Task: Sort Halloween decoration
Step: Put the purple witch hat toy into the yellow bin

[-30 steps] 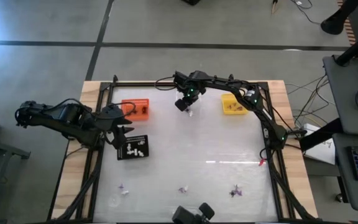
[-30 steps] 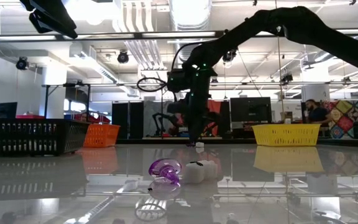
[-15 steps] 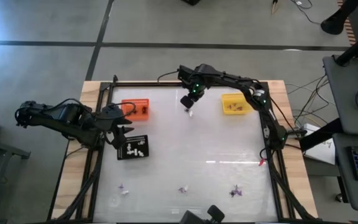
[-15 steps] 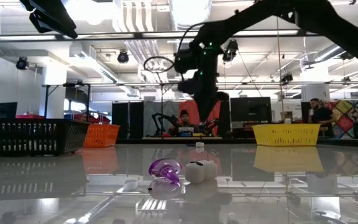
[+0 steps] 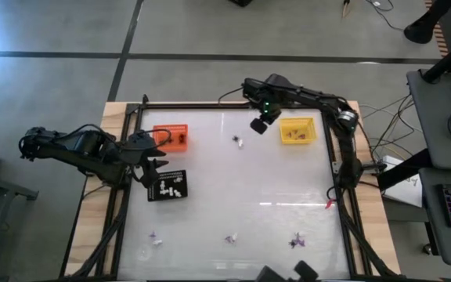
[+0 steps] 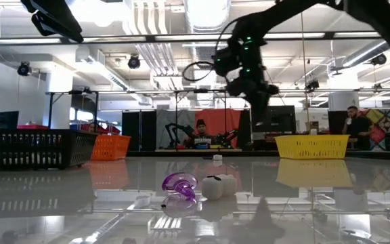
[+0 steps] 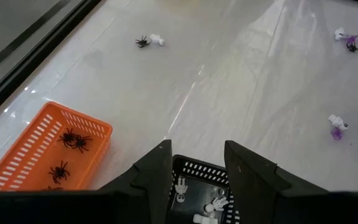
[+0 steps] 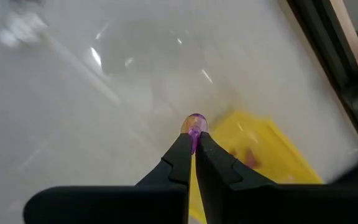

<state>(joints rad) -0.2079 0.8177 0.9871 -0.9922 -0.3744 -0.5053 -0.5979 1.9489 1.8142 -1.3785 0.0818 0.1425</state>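
Right end effector [image 5: 259,125]: raised above the tabletop [image 5: 249,196], just beside the yellow tray [image 5: 297,131]; fingers pinched together on a tiny purple trinket [image 8: 195,124].
Left end effector [image 7: 196,163]: fingers apart, holding nothing, above the black tray [image 5: 167,186].
Black tray: white trinkets [image 5: 172,185] inside.
Orange tray [image 5: 171,138]: black spiders [image 7: 72,139] inside.
Loose decorations: a white and black pair [image 5: 238,141] between the orange and yellow trays; purple and white trinkets [image 5: 296,241] along the tabletop's near edge.

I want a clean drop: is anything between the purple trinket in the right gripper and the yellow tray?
Nothing visible. The right gripper, shut on the purple trinket, hangs above bare table just beside the yellow tray.
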